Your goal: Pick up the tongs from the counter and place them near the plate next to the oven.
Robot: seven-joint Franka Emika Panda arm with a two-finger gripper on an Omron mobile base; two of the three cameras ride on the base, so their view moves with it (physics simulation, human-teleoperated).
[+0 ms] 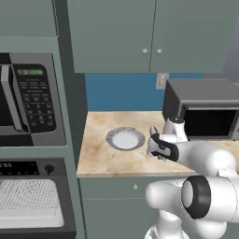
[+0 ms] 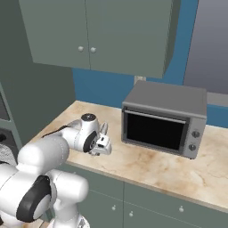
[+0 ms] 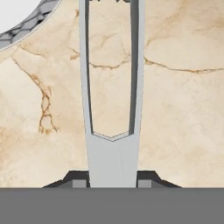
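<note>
My gripper (image 3: 112, 180) is shut on the joined end of the silver-grey tongs (image 3: 112, 155). Their two narrow arms run away from the hand over the beige marble worktop (image 3: 183, 109). The plate (image 3: 19, 19), with its grey patterned rim and white centre, shows at the upper left corner of the hand view, just beside the tongs' arms. In the left base view the gripper (image 1: 153, 141) hangs low over the worktop (image 1: 102, 156), just right of the plate (image 1: 125, 138). The oven (image 1: 30, 198) is at the lower left. I cannot tell if the tongs touch the worktop.
A boxy grey toaster oven (image 2: 164, 118) stands on the worktop close to the right of the hand. A microwave with keypad (image 1: 32, 98) sits above the oven. Grey-green wall cabinets (image 1: 149, 32) hang overhead. Bare worktop (image 2: 178, 169) stretches in front of the toaster oven.
</note>
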